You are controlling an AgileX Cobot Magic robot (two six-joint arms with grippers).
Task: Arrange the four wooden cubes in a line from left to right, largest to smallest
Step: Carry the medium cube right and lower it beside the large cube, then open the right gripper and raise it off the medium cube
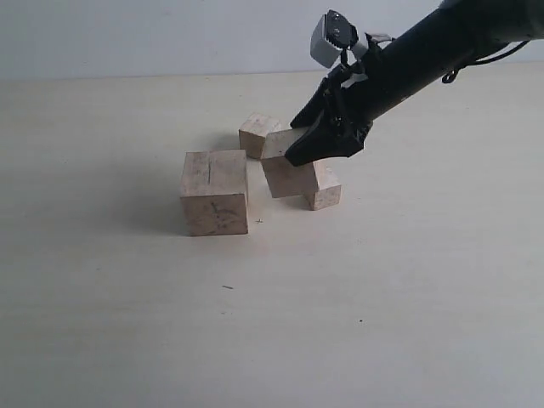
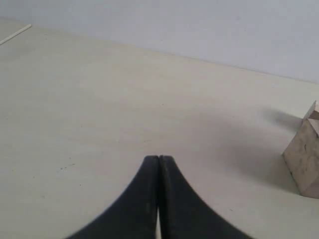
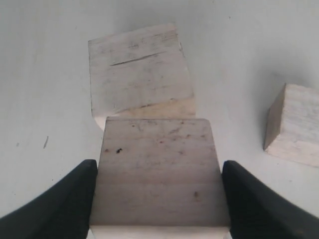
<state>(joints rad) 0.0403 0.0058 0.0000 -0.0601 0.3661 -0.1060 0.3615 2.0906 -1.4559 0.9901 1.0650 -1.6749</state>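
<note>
Wooden cubes: four counted in the exterior view.
- One largest cube (image 1: pixel 214 192).
- One second-largest cube (image 1: pixel 289 178).
- One rear small cube (image 1: pixel 257 133).
- One front small cube (image 1: pixel 325 191).

The right wrist view takes in three of the four, the left wrist view only two.

Grippers: two. The right gripper (image 1: pixel 292 142) appears in the exterior view, the left gripper (image 2: pixel 158 164) in its wrist view alone.

Table (image 1: pixel 382 297): one.

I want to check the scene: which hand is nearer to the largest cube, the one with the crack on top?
Right. The right hand, gripping a smaller cube, is just beside the cracked cube; the left hand is shut, well apart from it.
</note>
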